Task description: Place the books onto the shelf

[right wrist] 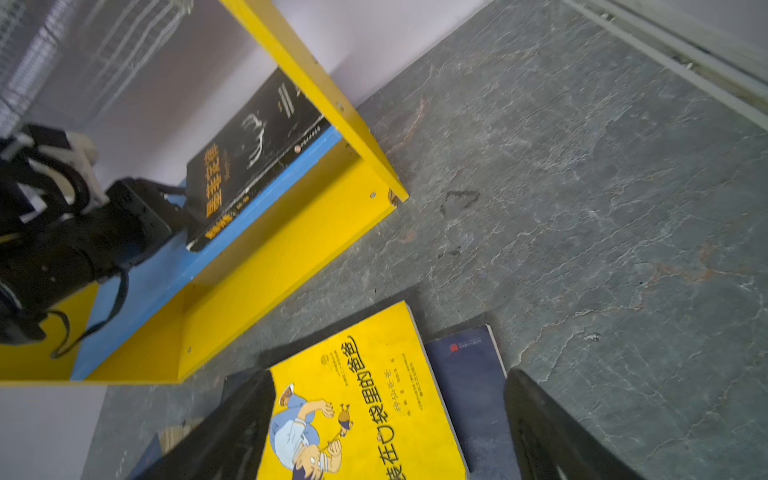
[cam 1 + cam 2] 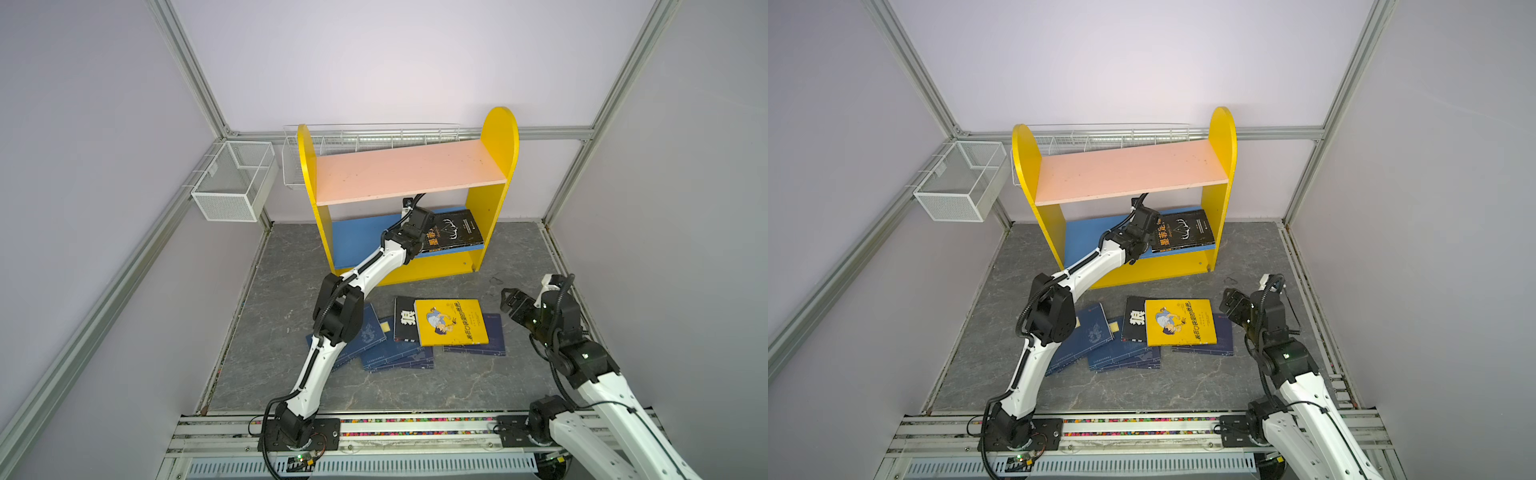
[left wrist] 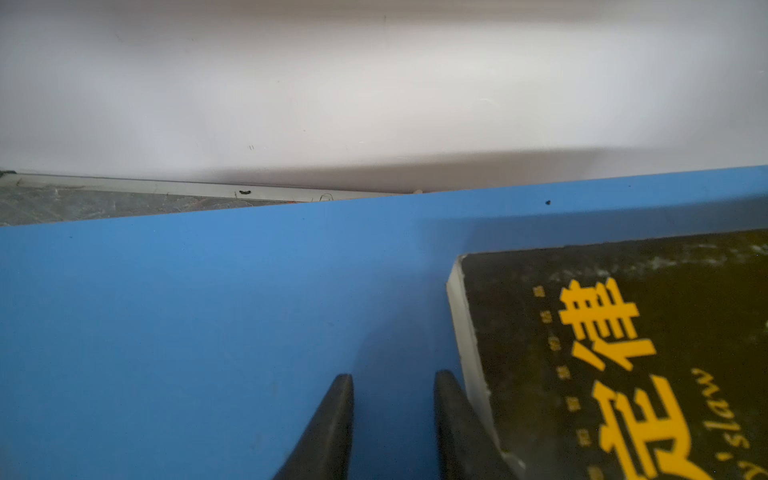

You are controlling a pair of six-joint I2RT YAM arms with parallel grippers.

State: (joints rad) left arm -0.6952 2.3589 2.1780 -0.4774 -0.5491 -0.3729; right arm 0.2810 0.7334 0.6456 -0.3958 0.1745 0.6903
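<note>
Currently logging the left gripper (image 3: 392,378) inside the lower tier of the small two-tier shelf with yellow round-topped side panels (image 2: 500,137), centre of both top views. Found it narrowly parted, with nothing between the fingers but the blue lower board (image 3: 208,311), and just beside the page edge of the thick black book with yellow Chinese characters (image 3: 623,353). Logged that book flat on the board, toward the right panel; counted as shelved. Judged laid flat because nothing there to lean it against, and little headroom under the pink upper board (image 2: 409,170).

Logged the right gripper (image 1: 390,374) spread wide and empty, near the right edge of the yellow-covered cartoon paperback (image 2: 451,322) without touching it, lower right of centre. Read as staged for the next pick.

Remaining on the grey stone-patterned desk (image 2: 519,257):
- yellow paperback topmost, overlapping a black book with a large white character (image 2: 405,320) and a thin navy-blue paperback (image 2: 494,332)
- more navy-blue paperbacks (image 2: 395,357) fanned at lower centre, partly under the white left arm (image 2: 374,266)

Noted that arm crossing from pile to shelf mouth; likely in the way of any second placement. Saw a white wire mesh basket (image 2: 232,187) at upper left and a long wire rack (image 2: 374,135) behind the shelf, both off the path.
</note>
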